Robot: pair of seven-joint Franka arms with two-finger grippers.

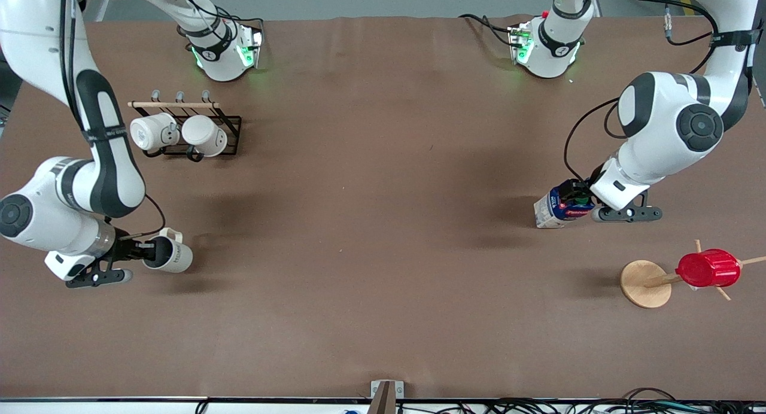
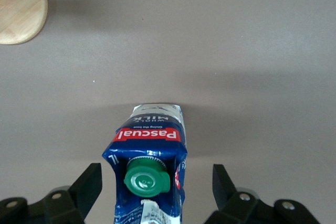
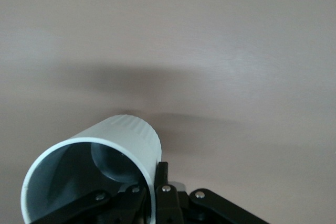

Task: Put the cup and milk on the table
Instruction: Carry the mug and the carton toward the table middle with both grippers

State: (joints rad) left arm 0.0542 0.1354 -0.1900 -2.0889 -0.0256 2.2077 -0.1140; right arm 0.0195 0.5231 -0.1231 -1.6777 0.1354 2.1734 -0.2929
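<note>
Brown desk (image 1: 383, 252) spreads below both arms. Right claw (image 1: 140, 250) pinches the cup (image 1: 170, 255) by its wall, mouth facing up. Left claw (image 1: 579, 194) stands wide apart around the milk (image 1: 559, 207), which sits upright between its fingers (image 2: 86, 184).

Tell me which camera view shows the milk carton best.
The left wrist view: the milk fills the centre, its red label and green cap plain, between the open fingers of the left gripper. The front view shows it small, partly covered by the gripper. The right wrist view does not show it.
</note>
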